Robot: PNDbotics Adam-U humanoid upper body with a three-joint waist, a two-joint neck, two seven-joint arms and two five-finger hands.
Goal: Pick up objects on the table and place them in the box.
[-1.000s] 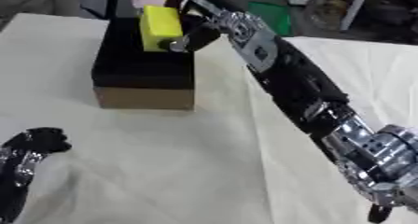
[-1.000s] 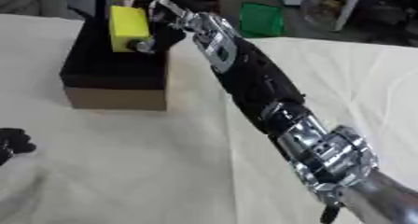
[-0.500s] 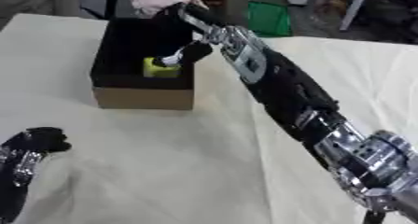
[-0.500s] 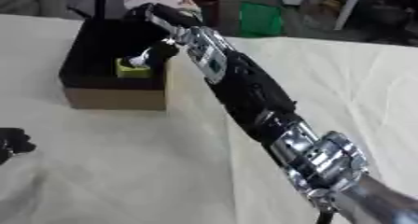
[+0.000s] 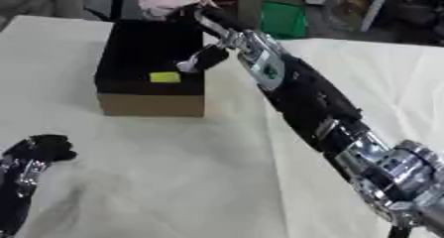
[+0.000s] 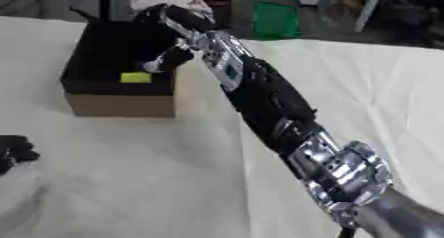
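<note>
While the right arm stretches across from 5 o'clock, here's the rundown:
right hand [image 5: 201,58]: over the box's right rim; can't tell how its fingers are set, but it's got nothing in it
yellow object [image 5: 165,77]: lying inside the box, near the front wall
box [image 5: 147,103]: black inside, brown outside, on the table [image 5: 173,182] around 11 o'clock
left hand [image 5: 39,150]: idle at 8 o'clock, fingers curled, empty

The open black-lined cardboard box [image 5: 152,90] sits on the white-covered table [image 5: 173,182], far left side. A small yellow block [image 5: 165,77] lies inside it, near the front wall. The right hand [image 5: 201,58] is over the box's right edge, the left hand [image 5: 39,150] down at the lower left corner.
</note>
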